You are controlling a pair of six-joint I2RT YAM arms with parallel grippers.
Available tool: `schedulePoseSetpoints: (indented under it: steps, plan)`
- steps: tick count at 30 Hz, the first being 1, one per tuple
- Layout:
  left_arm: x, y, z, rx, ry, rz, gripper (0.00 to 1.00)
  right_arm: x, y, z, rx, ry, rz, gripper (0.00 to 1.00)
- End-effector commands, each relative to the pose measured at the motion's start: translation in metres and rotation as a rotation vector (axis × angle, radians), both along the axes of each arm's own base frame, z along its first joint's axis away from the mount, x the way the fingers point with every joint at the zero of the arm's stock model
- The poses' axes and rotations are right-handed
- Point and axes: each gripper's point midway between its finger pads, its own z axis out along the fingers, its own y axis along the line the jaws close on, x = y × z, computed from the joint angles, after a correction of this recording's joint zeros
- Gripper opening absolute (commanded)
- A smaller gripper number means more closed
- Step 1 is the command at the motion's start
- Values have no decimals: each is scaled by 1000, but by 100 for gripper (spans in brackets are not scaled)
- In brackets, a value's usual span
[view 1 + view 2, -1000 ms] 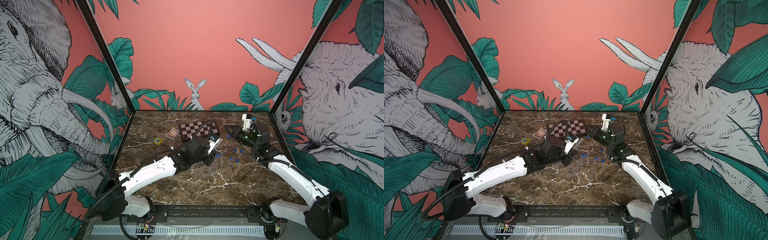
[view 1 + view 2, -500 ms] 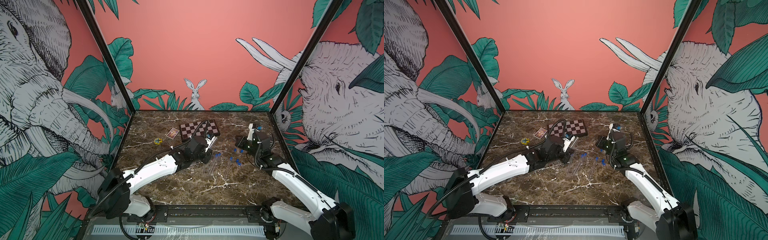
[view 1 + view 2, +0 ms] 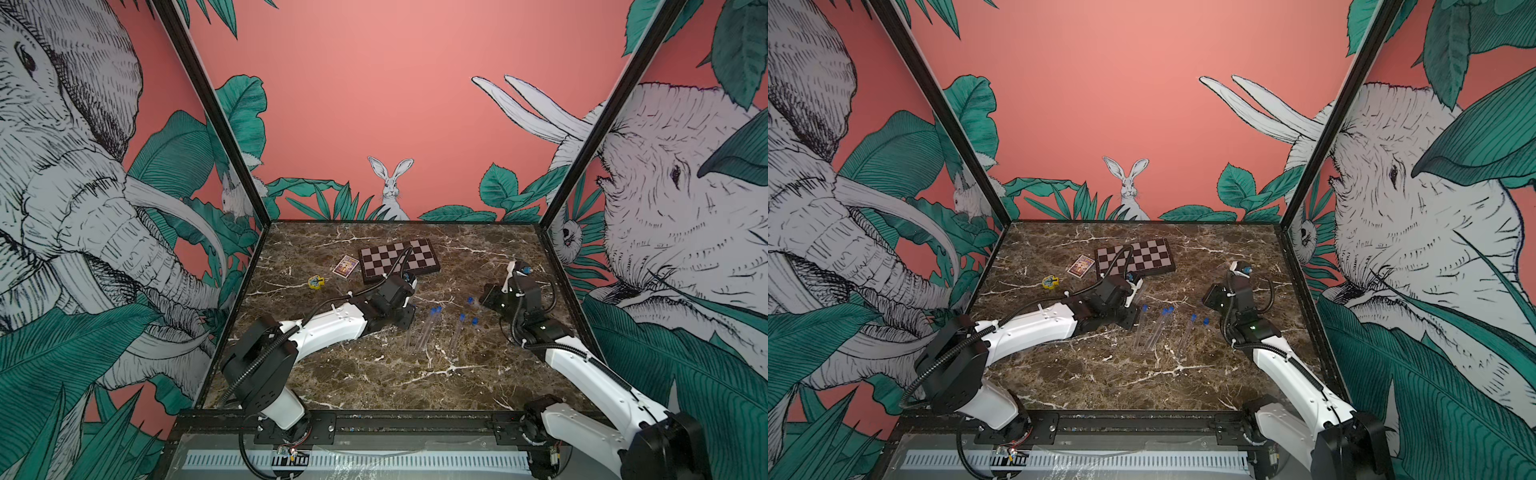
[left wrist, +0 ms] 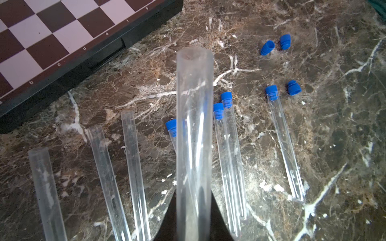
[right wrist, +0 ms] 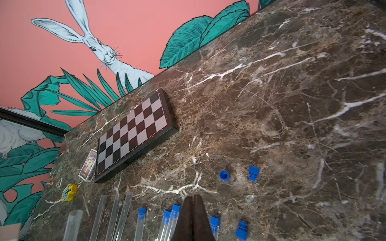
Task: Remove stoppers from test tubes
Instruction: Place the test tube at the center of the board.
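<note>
My left gripper (image 4: 194, 201) is shut on a clear test tube (image 4: 194, 129) whose open mouth has no stopper. On the marble below it lie three open tubes (image 4: 104, 177) and several tubes capped with blue stoppers (image 4: 226, 98). Three loose stoppers (image 4: 267, 47) lie farther on. In both top views the capped tubes (image 3: 435, 311) (image 3: 1168, 311) lie between the arms. My left gripper (image 3: 409, 313) is to their left. My right gripper (image 5: 193, 200) is shut and holds nothing; it hovers over the capped ends, short of two loose stoppers (image 5: 224, 174). In a top view the right gripper (image 3: 486, 297) is next to a loose stopper (image 3: 470, 299).
A folded chessboard (image 3: 398, 261) lies at the back centre, with a small card box (image 3: 345, 266) and a yellow-and-blue toy (image 3: 316, 282) to its left. Black frame posts and printed walls close in the marble table (image 3: 374, 382) on three sides.
My right gripper came down from the back left toward the loose stoppers and closed its jaws fully. My left gripper drew back to the left with the tube.
</note>
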Motion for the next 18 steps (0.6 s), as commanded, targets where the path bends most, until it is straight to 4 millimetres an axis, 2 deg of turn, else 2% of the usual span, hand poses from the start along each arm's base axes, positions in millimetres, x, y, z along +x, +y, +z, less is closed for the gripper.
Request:
schedulePoseSetpoints:
  steps: [1,10,18]
  plan:
    - [0,2,11,-19,-14,21,0,2,-3,4,14,-21,-12,0]
    - [5,13,-11,26,33,67,0,-1,-7,0,1,-5,-29,0]
    - [9,18,-42,56,101,112,0,-7,-8,-10,3,15,-27,0]
